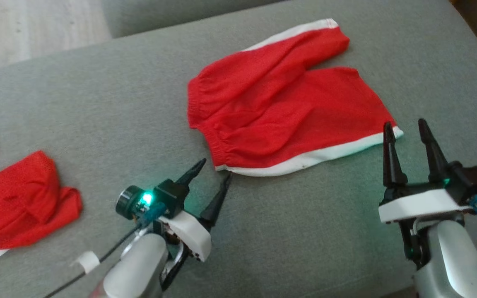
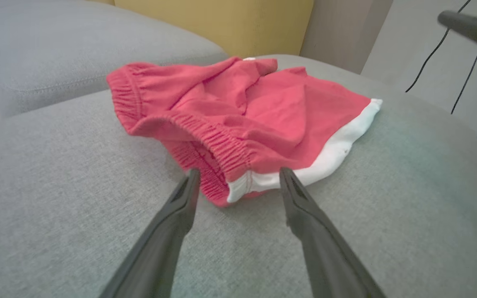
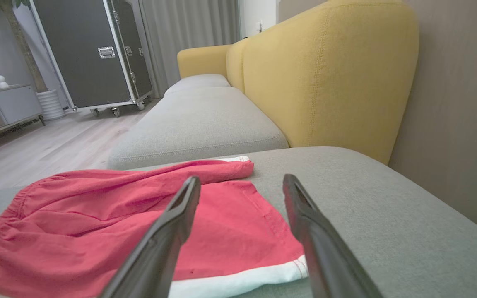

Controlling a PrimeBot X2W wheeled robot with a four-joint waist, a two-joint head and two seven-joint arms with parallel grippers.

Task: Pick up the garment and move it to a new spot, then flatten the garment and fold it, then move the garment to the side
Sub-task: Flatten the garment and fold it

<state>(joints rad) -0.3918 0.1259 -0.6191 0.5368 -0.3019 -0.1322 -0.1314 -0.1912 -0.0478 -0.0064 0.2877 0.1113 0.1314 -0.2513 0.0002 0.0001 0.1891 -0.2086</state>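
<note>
Garment: red shorts (image 1: 280,103) with white trim, lying on the grey seat cushion (image 1: 97,103), towards its far right part.
Lay of cloth: mostly spread out. The waistband (image 2: 222,145) is puckered and stands up a little, and the far leg is bunched and skewed away from the near one.
Other cloth: a second red garment (image 1: 19,194) lies crumpled at the cushion's left edge, well apart from the shorts.
Progress, judged: whether the move to a new spot is done cannot be told from this moment. Flattening looks partly done at best. No fold is made, and the shift to the side is not yet done.
Step in hand, judged: both arms are lined up for a two-corner grasp, to pull the cloth flat or lift it.
Left gripper (image 1: 216,167): low over the cushion, fingers slanted up and to the right at the near waistband corner. Jaws are wide, with nothing between them but the corner's edge. Contact cannot be told.
Right gripper (image 1: 404,123): fingers point away from the robot at the near hem corner (image 1: 391,134). Jaws are spread wide and hold nothing. One finger is over red cloth, the other over bare cushion.
Left to do: grasp, smooth the far leg and waistband, fold, set aside.
</note>
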